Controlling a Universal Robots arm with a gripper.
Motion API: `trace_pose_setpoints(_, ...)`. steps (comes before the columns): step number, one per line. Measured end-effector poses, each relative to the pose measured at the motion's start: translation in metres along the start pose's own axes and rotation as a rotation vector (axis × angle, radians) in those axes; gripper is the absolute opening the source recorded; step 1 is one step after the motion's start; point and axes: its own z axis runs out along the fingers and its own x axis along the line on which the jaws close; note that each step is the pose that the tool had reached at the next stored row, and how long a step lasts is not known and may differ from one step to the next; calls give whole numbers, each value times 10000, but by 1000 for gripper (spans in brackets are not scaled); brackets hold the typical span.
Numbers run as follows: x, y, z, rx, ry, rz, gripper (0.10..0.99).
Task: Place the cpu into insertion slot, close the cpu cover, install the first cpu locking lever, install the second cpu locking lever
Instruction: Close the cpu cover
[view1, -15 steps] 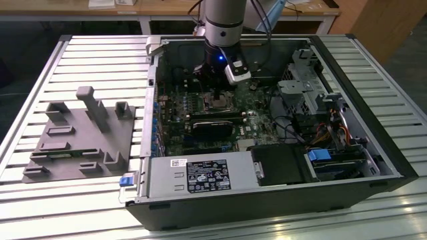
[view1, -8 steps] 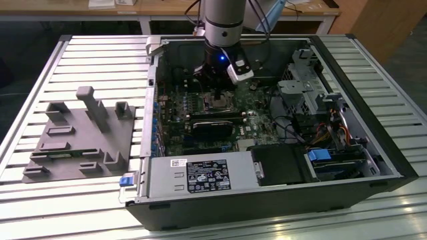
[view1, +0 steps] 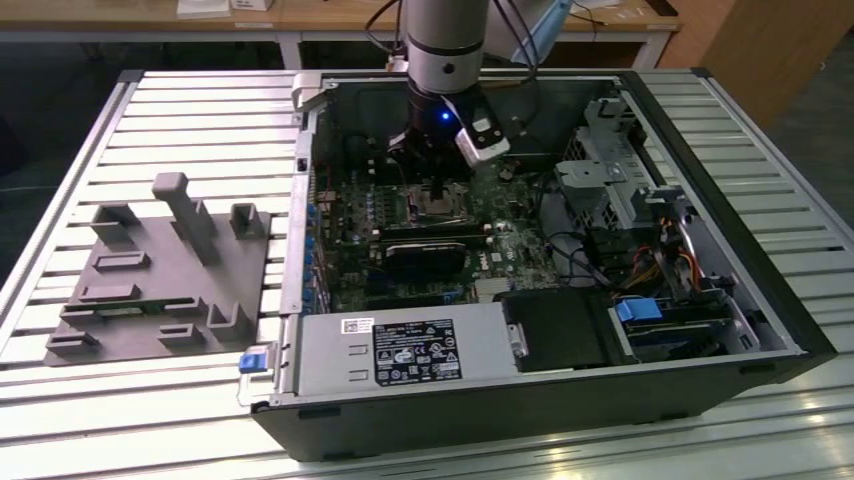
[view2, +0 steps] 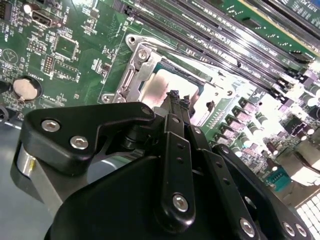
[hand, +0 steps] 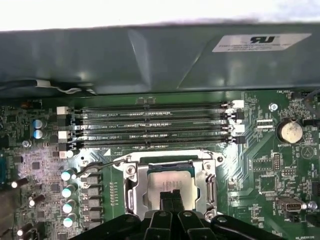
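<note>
One arm: the arm (view1: 443, 45) reaches straight down into the open computer case (view1: 747, 300) at the centre of the exterior view.
Jaws: narrow; the two fingertips (hand: 171, 199) are pressed almost together with nothing between them, right over the chip.
Chip: the cpu (hand: 170, 179) lies flat in the insertion slot (view1: 424, 212), grey top up.
Cover: the cpu cover (hand: 209, 187) frames the chip on all sides. I cannot tell whether it is pressed fully down.
Lever: a thin wire lever (hand: 92, 168) sticks out beside one corner of the cover.
Board: on the green motherboard (hand: 260, 170), four long memory slots (hand: 150, 125) lie just beside the slot, with a coin battery (hand: 289, 131) further off.
Surface: the surface (view1: 174, 110) is slatted metal. A grey holder block (view1: 160, 270) sits at the exterior view's left, apart from the case.
</note>
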Motion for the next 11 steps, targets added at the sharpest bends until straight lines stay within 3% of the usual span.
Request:
trace_pose_setpoints(5,1,0,1,-28,-11,2,102)
trace_pose_setpoints(6,1,-1,0,-65,-7,2,102)
trace_pose_setpoints(8,1,-1,1,-266,4,9,102)
trace_pose_setpoints(11,1,-5,5,-311,5,70,102)
